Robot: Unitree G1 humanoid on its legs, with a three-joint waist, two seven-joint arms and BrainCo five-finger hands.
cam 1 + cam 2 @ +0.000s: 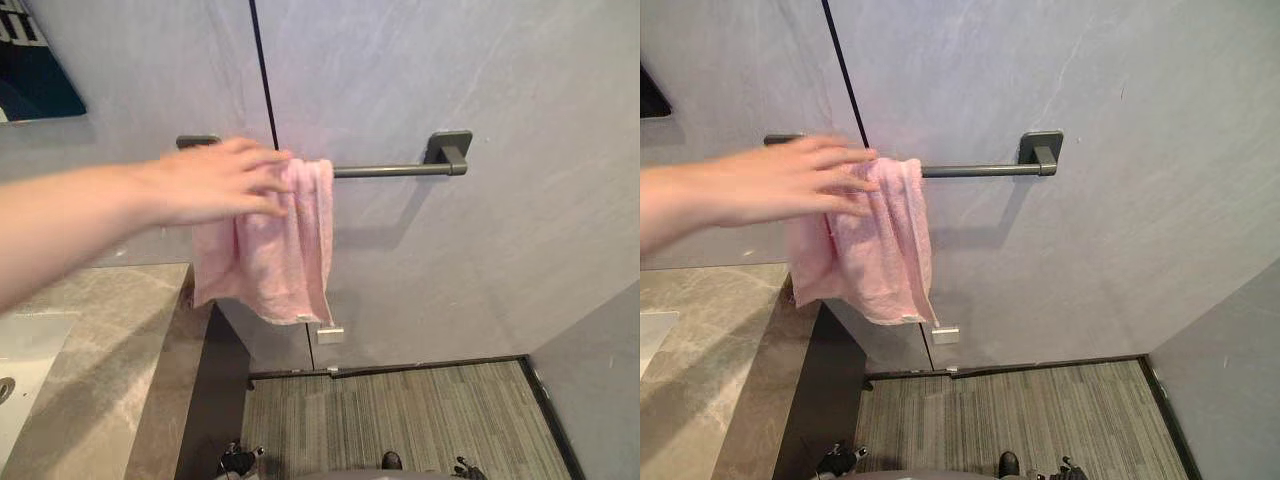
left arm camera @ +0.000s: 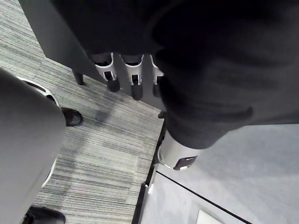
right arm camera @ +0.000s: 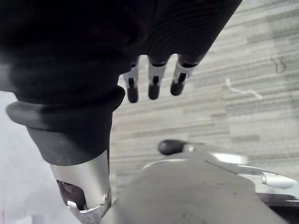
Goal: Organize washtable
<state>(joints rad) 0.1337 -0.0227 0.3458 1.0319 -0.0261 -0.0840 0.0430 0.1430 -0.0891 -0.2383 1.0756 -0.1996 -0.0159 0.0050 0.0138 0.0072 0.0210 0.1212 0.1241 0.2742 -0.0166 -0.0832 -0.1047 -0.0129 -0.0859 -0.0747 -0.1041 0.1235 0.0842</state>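
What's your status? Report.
Left hand, right hand open, low over carpet. Pink towel draped on towel bar. Person's hand on towel.

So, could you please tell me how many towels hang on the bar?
1: a pink towel draped over the grey towel bar near its left end, under a person's hand, which hides part of the bar.

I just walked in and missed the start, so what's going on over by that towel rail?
A person's hand comes in from the left and lies flat on the pink towel, which is draped over the grey towel bar on the wall next to the marble counter. The robot is not handling anything. Its left hand and right hand hang over the carpet with fingers straight, holding nothing.
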